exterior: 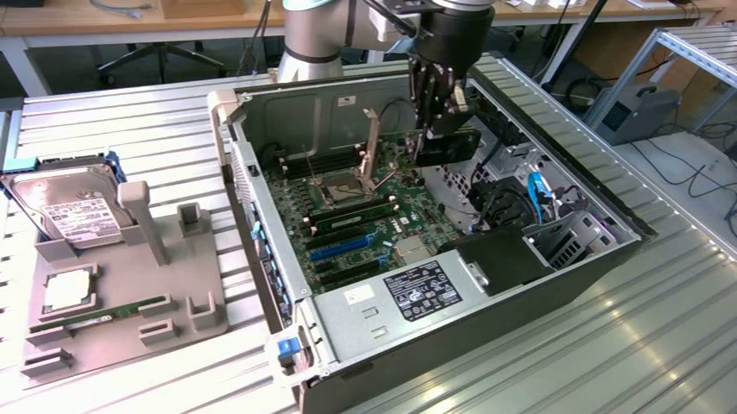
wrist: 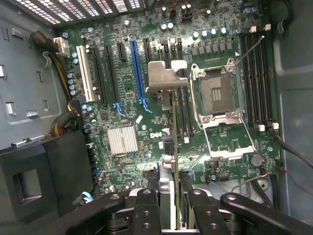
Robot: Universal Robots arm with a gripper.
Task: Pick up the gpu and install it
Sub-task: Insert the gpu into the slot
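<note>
While one pincer (exterior: 441, 121) grips one gpu (exterior: 447, 148), one open case (exterior: 345, 323)

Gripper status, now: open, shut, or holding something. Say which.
Gripper: shut on the gpu, held edge-on above the motherboard inside the open computer case.

Arm (exterior: 317, 34) vertical, hand (exterior: 444, 129) pointing down, fingers clamped.

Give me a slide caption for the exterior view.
Robot gripper holds the gpu on edge above the motherboard inside the open computer case.
</note>
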